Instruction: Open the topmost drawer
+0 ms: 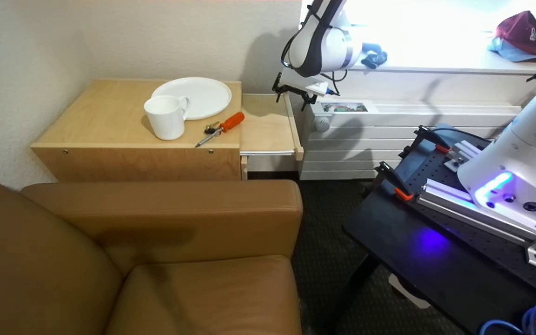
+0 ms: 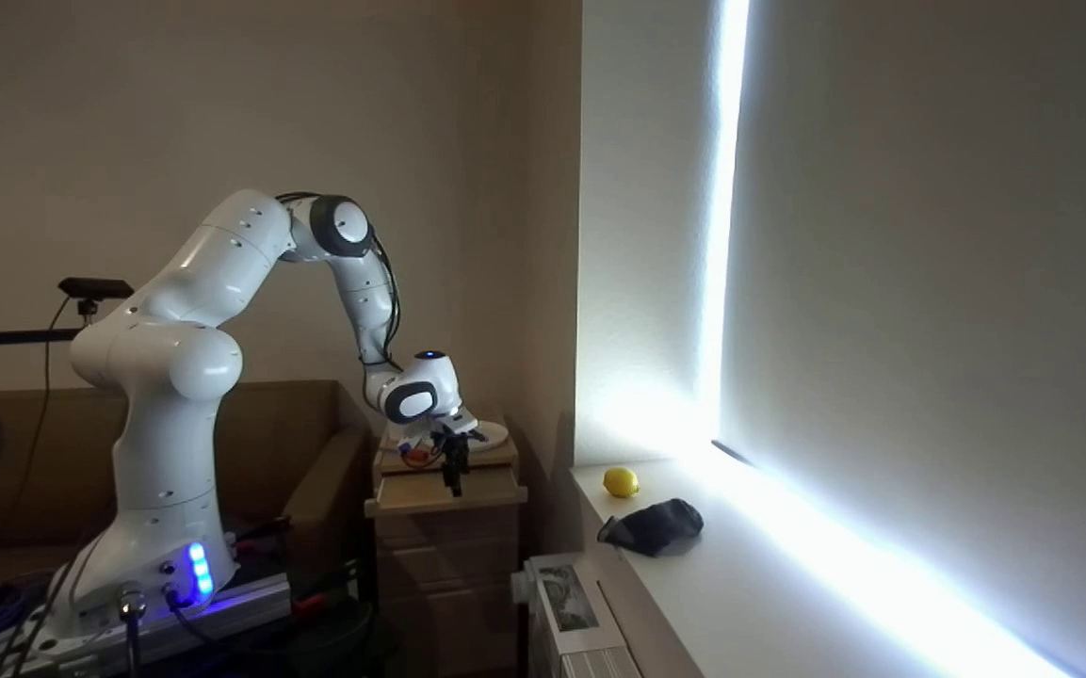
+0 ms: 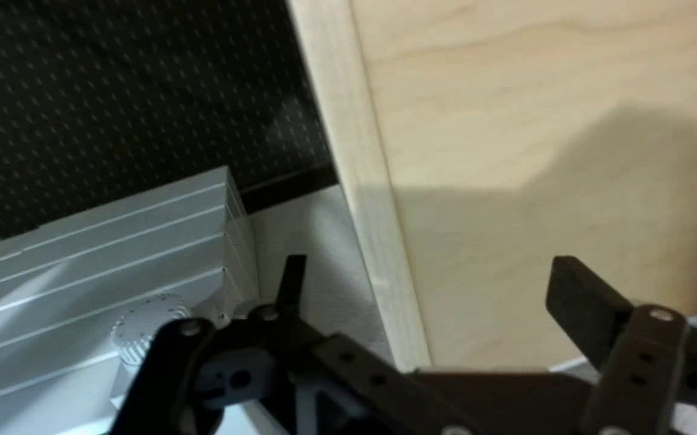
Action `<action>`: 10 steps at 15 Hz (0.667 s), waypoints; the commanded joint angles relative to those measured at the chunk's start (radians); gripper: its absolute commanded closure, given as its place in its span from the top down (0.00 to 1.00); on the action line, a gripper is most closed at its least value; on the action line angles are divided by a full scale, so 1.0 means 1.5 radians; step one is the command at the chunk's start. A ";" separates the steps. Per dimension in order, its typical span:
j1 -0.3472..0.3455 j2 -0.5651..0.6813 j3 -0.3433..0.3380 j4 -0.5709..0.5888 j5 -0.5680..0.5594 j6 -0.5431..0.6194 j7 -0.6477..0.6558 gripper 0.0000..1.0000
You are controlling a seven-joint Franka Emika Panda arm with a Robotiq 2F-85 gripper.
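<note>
The topmost drawer (image 1: 264,126) stands pulled out of the light wooden cabinet (image 1: 109,116), its pale flat inside exposed. In an exterior view the same drawer (image 2: 399,492) juts out above closed lower fronts. My gripper (image 1: 290,103) hangs over the drawer's front panel, near the wall-side end. Seen from the wrist, the open gripper (image 3: 429,260) has its fingers wide apart: one finger (image 3: 291,284) lies outside the front panel (image 3: 378,241), the opposite one over the drawer's inside. Neither finger appears to press on the panel; their height above it is hard to judge.
On the cabinet top are a white mug (image 1: 165,118), a white plate (image 1: 207,95) and an orange-handled screwdriver (image 1: 232,122) beside keys. A white radiator (image 1: 388,139) stands close past the drawer's front. A brown sofa (image 1: 165,200) borders the cabinet. A lemon (image 2: 621,482) sits on the windowsill.
</note>
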 commanded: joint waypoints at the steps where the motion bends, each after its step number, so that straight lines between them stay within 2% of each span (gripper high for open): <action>1: -0.006 0.000 0.004 0.000 0.005 0.022 0.002 1.00; 3: -0.007 0.000 0.004 0.000 0.009 0.034 0.005 1.00; 6: -0.089 -0.023 0.066 -0.004 -0.017 -0.062 -0.047 1.00; 7: -0.136 -0.037 0.101 -0.008 -0.027 -0.098 -0.085 1.00; 9: -0.170 -0.054 0.108 -0.014 -0.035 -0.173 -0.140 1.00; 10: -0.170 -0.059 0.089 -0.013 -0.046 -0.209 -0.161 1.00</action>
